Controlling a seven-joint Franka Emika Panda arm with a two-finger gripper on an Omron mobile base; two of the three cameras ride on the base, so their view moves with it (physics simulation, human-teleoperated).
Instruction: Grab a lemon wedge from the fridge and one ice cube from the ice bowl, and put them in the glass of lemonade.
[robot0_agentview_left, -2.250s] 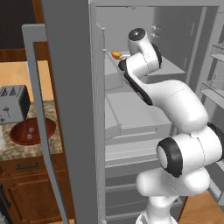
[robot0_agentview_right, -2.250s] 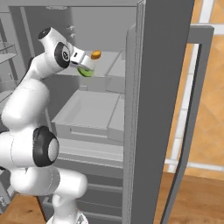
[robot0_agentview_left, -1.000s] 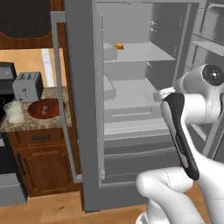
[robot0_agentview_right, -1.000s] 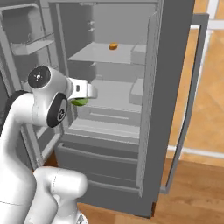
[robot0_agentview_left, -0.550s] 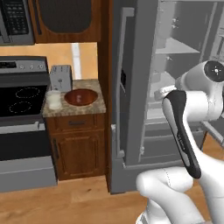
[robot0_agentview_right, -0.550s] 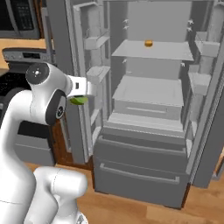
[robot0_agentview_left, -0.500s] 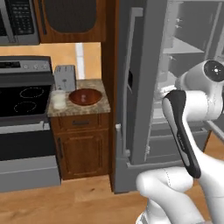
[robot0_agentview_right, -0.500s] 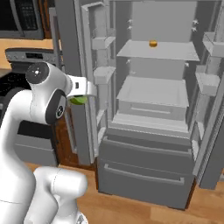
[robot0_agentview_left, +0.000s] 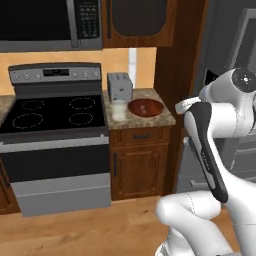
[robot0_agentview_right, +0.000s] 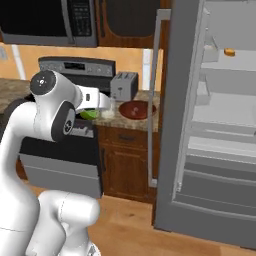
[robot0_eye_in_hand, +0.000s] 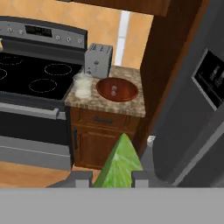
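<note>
My gripper (robot0_eye_in_hand: 113, 180) is shut on the lemon wedge (robot0_eye_in_hand: 119, 164), a green-yellow piece that rises between the two fingertips in the hand view. In the right base view the lemon wedge (robot0_agentview_right: 90, 114) sticks out under the hand, held in the air in front of the counter. On the granite counter sits the reddish-brown ice bowl (robot0_eye_in_hand: 117, 89) (robot0_agentview_left: 145, 107) (robot0_agentview_right: 136, 109) with small pale cubes inside. The glass of lemonade (robot0_eye_in_hand: 83, 85) (robot0_agentview_left: 119, 110) stands just left of it. The fridge (robot0_agentview_right: 182, 150) (robot0_eye_in_hand: 205, 87) is to the right with its doors open.
A silver toaster (robot0_eye_in_hand: 98, 60) (robot0_agentview_left: 119, 86) stands behind the glass. A black stove (robot0_agentview_left: 55, 112) adjoins the counter on the left, with a microwave (robot0_agentview_left: 50, 22) above. A small orange item (robot0_agentview_right: 229, 52) lies on a fridge shelf. A brown cabinet panel (robot0_eye_in_hand: 168, 61) separates counter and fridge.
The whole picture has shifted: the base has swung left, from facing the fridge to facing the stove and counter. The lemon wedge stays in the gripper.
</note>
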